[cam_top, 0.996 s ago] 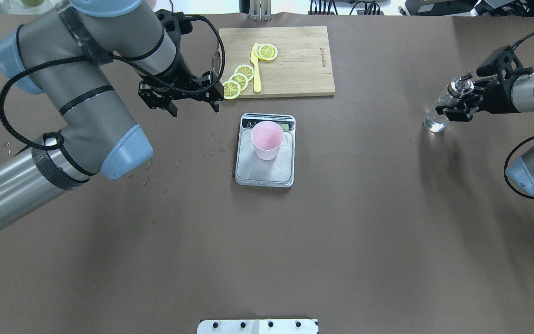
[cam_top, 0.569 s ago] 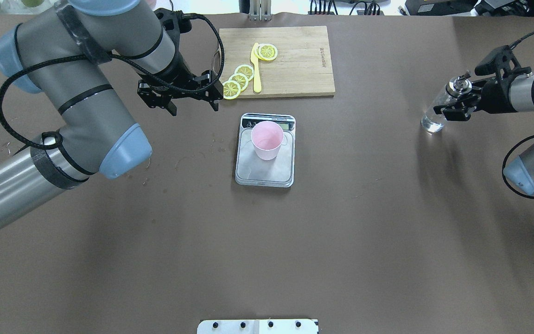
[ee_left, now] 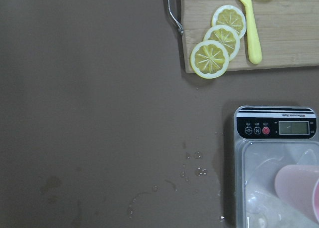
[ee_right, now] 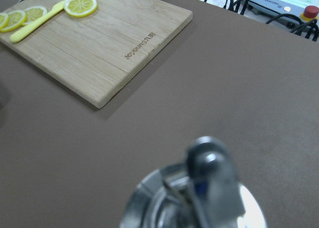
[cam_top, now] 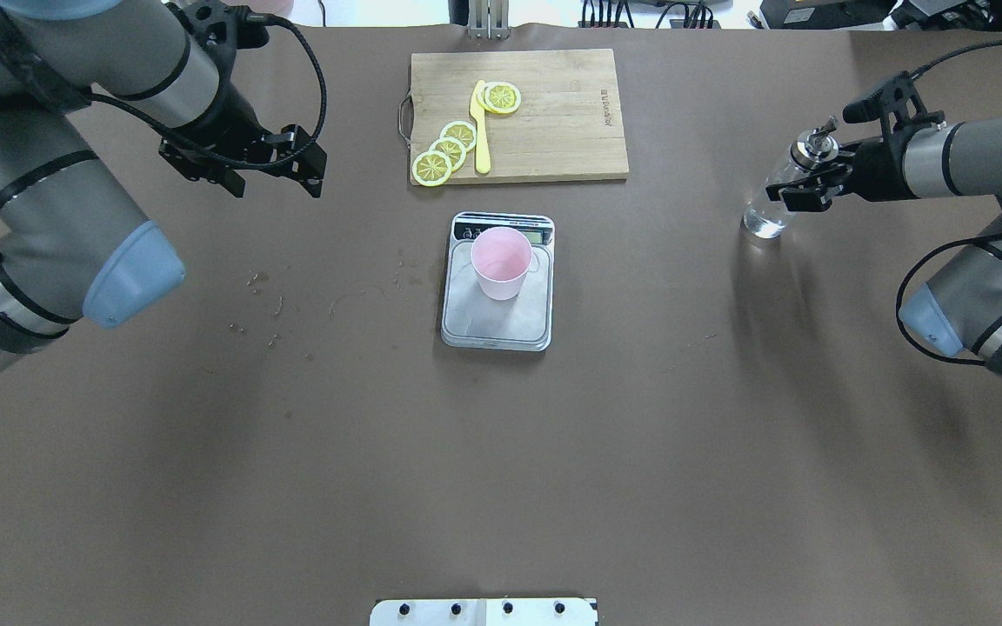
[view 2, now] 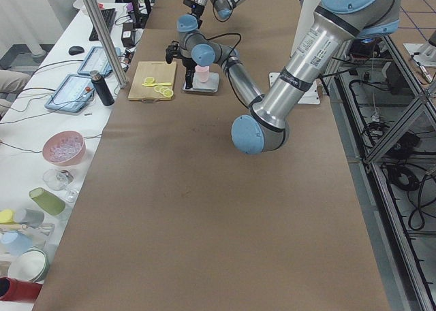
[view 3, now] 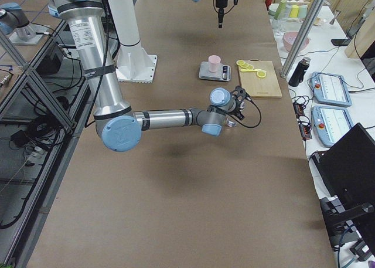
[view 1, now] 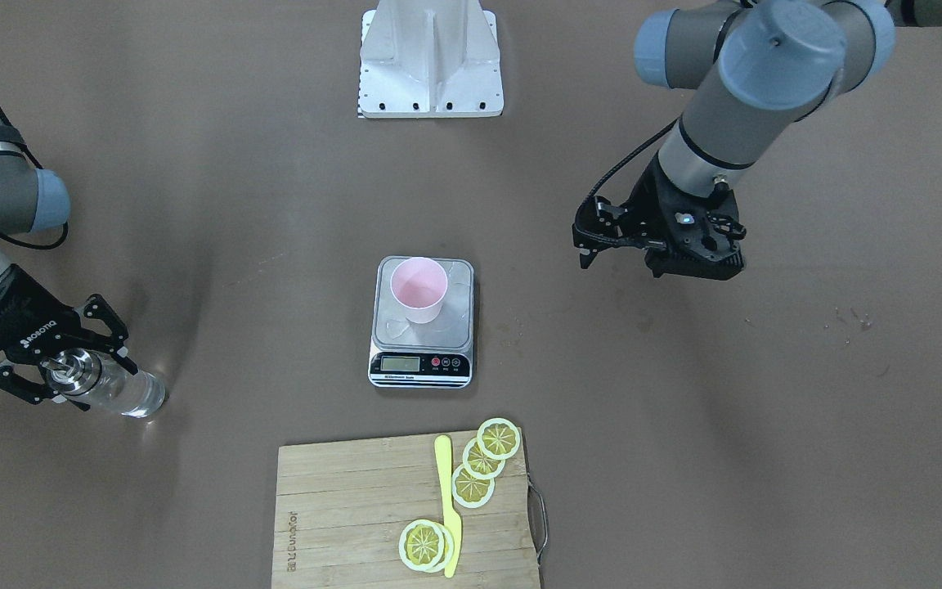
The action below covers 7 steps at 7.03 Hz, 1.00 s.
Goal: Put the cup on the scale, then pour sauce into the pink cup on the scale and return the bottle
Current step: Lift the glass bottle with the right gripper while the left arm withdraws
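Observation:
The pale-pink cup (cam_top: 501, 261) stands upright on the back half of the silver scale (cam_top: 494, 323), mid-table; both also show in the front view, cup (view 1: 418, 288) on scale (view 1: 422, 339). The left wrist view catches the scale's display strip (ee_left: 275, 128) and the cup's rim (ee_left: 299, 190). My right gripper (cam_top: 801, 181) is shut on the clear glass bottle (cam_top: 769, 209) just below its silver spout cap (ee_right: 209, 188), at the table's right. The bottle holds clear liquid and leans slightly. My left gripper (cam_top: 277, 189) is open and empty, far left of the scale.
A wooden cutting board (cam_top: 562, 113) behind the scale carries lemon slices (cam_top: 447, 149) and a yellow knife (cam_top: 481, 130). Small droplets and marks (cam_top: 275, 300) dot the brown table left of the scale. The robot's white base plate (cam_top: 484, 611) is at the near edge.
My left gripper has moved left and back, away from the scale and board, still open. My right gripper has carried the bottle leftward, toward the scale.

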### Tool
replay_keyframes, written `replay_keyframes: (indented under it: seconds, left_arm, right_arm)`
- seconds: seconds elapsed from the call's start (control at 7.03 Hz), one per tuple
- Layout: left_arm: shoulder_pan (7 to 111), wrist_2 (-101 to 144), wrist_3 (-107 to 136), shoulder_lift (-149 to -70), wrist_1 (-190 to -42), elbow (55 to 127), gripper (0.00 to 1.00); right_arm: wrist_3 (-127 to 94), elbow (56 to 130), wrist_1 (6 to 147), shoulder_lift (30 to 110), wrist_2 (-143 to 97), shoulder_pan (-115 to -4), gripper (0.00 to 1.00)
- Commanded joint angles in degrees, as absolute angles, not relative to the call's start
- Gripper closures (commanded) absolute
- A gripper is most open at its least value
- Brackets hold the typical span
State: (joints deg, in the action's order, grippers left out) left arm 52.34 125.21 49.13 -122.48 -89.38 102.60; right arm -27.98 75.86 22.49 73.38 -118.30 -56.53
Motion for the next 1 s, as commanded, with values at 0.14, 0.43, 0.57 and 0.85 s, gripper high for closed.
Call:
replay_keyframes:
  seconds: [0.14, 0.43, 0.57, 0.85]
  left_arm:
    - [60.2, 125.8, 33.5, -114.8, -89.7, 103.8, 0.03]
    - [65.7, 127.2, 25.0, -107.1, -91.7, 105.7, 0.03]
    - [67.6, 127.3, 24.4, -102.0, -97.8, 105.6, 0.03]
    - [70.1, 127.8, 24.2, -96.2, -106.7, 103.1, 0.03]
  right_arm:
    - [-27.8, 84.8, 38.9, 70.3, -115.0, -54.9, 1.0]
    - [-23.9, 93.0, 50.7, 70.9, -107.7, -50.7, 1.0]
    - [-18.8, 97.8, 57.9, 71.1, -104.0, -49.1, 1.0]
    - [-11.6, 108.8, 77.1, 70.6, -100.4, -46.3, 1.0]
